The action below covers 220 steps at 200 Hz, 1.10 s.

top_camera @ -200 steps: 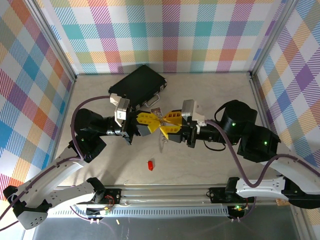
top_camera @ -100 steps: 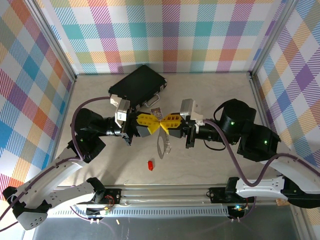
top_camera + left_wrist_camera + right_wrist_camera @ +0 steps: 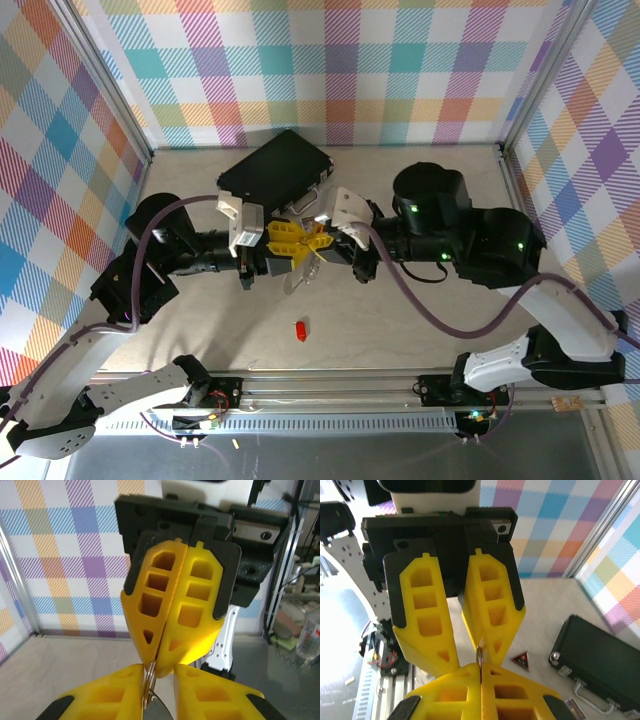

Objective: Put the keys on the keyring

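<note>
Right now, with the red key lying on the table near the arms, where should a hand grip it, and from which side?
Probably across the middle of the red key, pinching its two long sides, coming straight down from above. It is a tiny oblong lying on the table, with open space all round, so a sideways approach would likely just push it.

Left gripper and right gripper tip to tip mid-table, yellow fingers meeting. Keyring hangs where tips meet. Red key lies alone nearer arm bases. Black case behind.
</note>
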Tool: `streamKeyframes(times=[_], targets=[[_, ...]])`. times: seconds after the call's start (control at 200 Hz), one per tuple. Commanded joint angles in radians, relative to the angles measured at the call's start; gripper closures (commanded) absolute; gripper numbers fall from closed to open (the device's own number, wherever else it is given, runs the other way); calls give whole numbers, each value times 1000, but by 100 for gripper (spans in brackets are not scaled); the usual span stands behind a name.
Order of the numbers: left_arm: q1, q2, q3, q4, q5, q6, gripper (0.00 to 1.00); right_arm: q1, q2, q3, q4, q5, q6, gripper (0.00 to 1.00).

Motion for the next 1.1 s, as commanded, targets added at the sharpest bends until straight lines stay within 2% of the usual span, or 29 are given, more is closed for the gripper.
streamKeyframes(times=[0.0, 0.05, 0.105, 0.195, 0.43, 0.57, 0.695, 0.775, 0.93, 1.095], targets=[[4, 6, 23, -112, -23, 81, 79, 6, 36, 86, -140, 1, -55, 100], [5, 6, 22, -112, -25, 83, 82, 6, 51, 105, -152, -10, -60, 100], [4, 5, 19, -113, -22, 85, 91, 6, 64, 117, -163, -24, -65, 100], [4, 2, 18, -113, -18, 83, 100, 6, 74, 124, -176, -46, -72, 100], [4, -1, 11, -93, 4, 61, 100, 9, 66, 112, -179, -102, -84, 100], [5, -6, -9, -31, -5, 13, 100, 16, 38, 52, -121, -92, -76, 100], [5, -33, -60, 88, -14, -60, 100, 16, -54, -84, 19, -90, -35, 75], [4, -50, -95, 188, -8, -111, 100, 16, -130, -188, 133, -80, 1, 66], [4, -59, -143, 318, 29, -192, 100, 16, -221, -313, 259, -69, 52, 67], [4, -57, -170, 397, 70, -239, 100, 16, -231, -328, 277, -55, 66, 71]])
